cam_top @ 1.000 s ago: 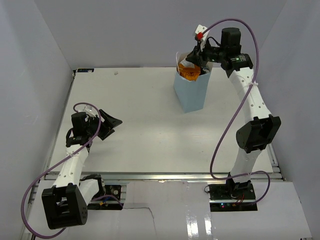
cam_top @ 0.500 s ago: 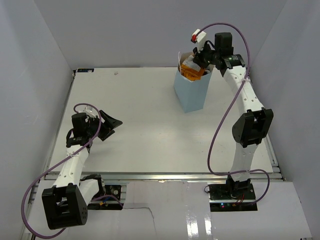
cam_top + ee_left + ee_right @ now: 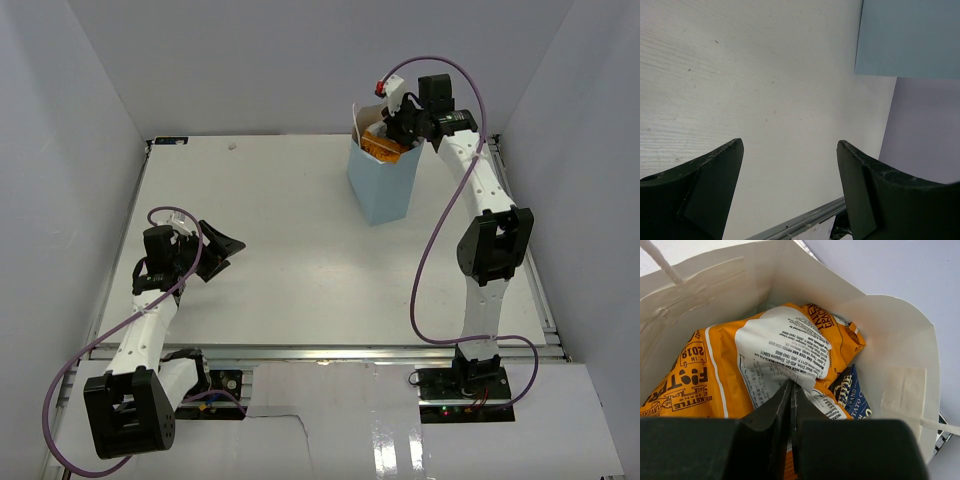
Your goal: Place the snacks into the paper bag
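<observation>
I am watching the right gripper [image 3: 791, 390] reaching down into the mouth of the paper bag [image 3: 380, 190], its two fingers pressed together with only a hairline between them. Their tips are resting against the white printed panel of the orange chip bag [image 3: 715, 375]. The chip bag is lying inside the paper bag and filling most of the opening. I cannot tell whether any foil is pinched between the fingers. A dark blue packet [image 3: 852, 390] is sitting lower inside the paper bag, tucked under the chip bag's corner. A thin white loop handle [image 3: 662, 260] is sticking up from the paper bag's rim on the side opposite that packet.

Well apart from the paper bag, I am seeing the left gripper [image 3: 215, 248] hanging over the table [image 3: 300, 250] with its fingers spread wide and nothing between them. In its wrist view, the paper bag's blue side is showing beyond the open fingers, standing on the table.
</observation>
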Action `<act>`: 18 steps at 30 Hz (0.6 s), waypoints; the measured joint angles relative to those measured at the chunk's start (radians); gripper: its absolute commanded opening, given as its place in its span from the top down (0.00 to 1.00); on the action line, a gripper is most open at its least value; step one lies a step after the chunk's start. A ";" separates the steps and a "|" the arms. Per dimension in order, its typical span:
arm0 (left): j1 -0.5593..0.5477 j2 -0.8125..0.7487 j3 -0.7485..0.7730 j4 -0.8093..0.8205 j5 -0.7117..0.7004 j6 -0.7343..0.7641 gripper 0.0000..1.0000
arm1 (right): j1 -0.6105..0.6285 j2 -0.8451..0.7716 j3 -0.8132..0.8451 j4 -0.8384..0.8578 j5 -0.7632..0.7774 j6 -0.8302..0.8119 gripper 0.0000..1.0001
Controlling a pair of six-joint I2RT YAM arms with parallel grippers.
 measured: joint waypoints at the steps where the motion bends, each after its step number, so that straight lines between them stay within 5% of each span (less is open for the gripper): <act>1: 0.000 0.000 0.000 0.000 0.000 0.000 0.15 | 0.002 0.000 0.000 -0.005 0.002 -0.004 0.92; 18: 0.000 0.000 0.000 0.000 0.008 0.000 0.15 | 0.004 0.024 0.020 -0.057 0.001 -0.038 0.92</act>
